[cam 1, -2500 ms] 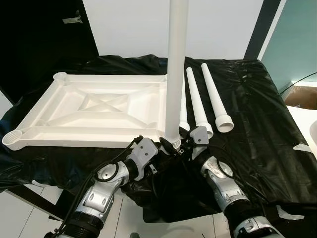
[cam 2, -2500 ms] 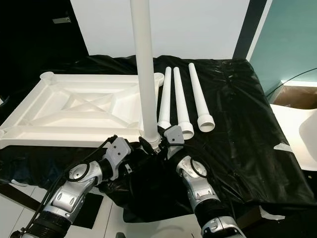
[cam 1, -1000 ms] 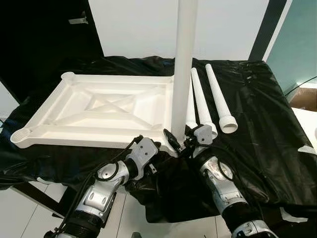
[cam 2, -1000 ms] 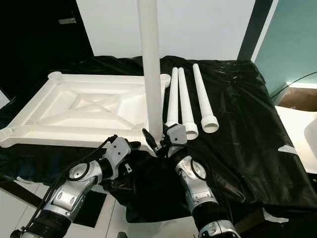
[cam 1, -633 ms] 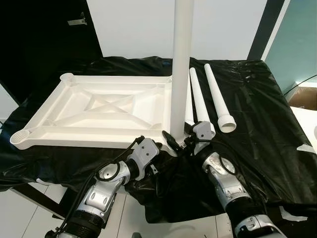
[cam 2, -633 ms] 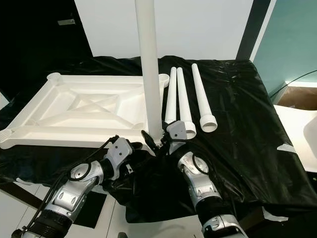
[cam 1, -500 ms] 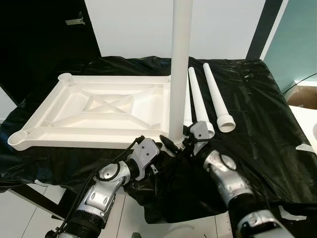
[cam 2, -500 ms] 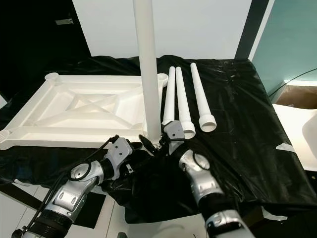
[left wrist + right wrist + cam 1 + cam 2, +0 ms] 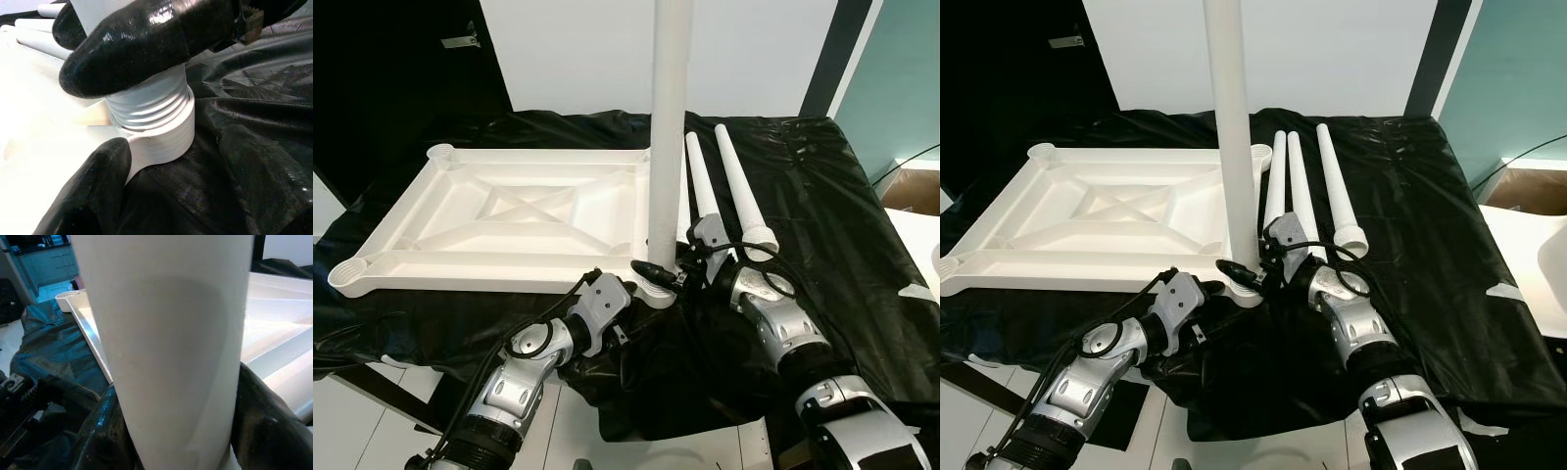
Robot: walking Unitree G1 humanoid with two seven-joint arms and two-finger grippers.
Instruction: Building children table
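White tabletop [image 9: 499, 220] lying upside down on the worktop [image 9: 822, 215] under black plastic sheeting [image 9: 862, 294], ribs facing up. One white leg [image 9: 670, 127] standing upright in the near right corner socket [image 9: 161, 139], threaded end sitting in the collar but a few threads visible above it in the left wrist view. Right end effector [image 9: 663, 270] clamped around that leg low down, just above the socket, one black finger [image 9: 105, 440] on each side of the tube. Left end effector [image 9: 631, 284] right at the socket from the near side, fingers [image 9: 98, 191] spread wide, both below the collar, one to each side; not gripping anything as far as can be made out. Three spare legs [image 9: 1332, 186] lying flat side by side on the sheeting just right of the tabletop, wide ends toward the robot, right arm reaching across in front of them.
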